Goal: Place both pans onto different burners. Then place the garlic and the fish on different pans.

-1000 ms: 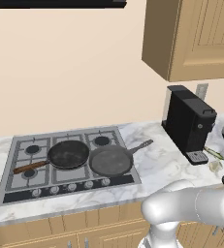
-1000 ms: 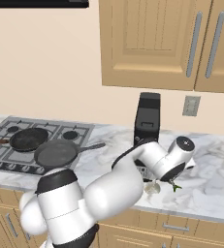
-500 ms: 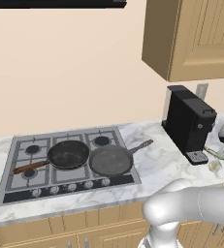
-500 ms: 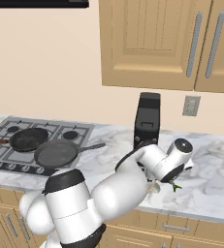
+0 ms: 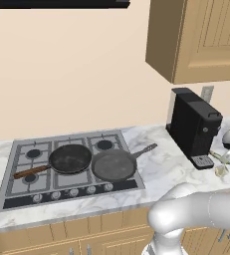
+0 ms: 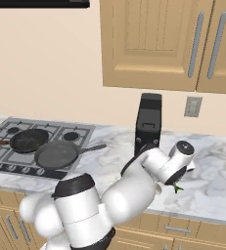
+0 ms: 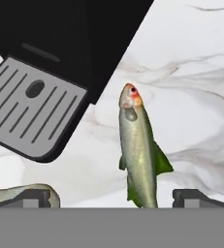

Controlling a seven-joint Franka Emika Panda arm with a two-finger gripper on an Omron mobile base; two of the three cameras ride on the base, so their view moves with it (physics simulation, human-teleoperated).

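Surface (image 5: 161,172) was white marble under wood cabinets (image 6: 153,44); cooktop (image 5: 17,191) at left, coffee machine (image 5: 192,124) at right. Both pans sat on burners: black pan (image 5: 69,158) mid-cooktop, grey pan (image 5: 113,165) just right of it, so the pan step looked done. Claw (image 7: 112,197) hung wide open and empty over the fish (image 7: 139,155), likely lined up to grasp. Fish lay on the surface beside the machine's drip tray (image 7: 33,111). Garlic (image 7: 21,194) lay at the claw's left tip.
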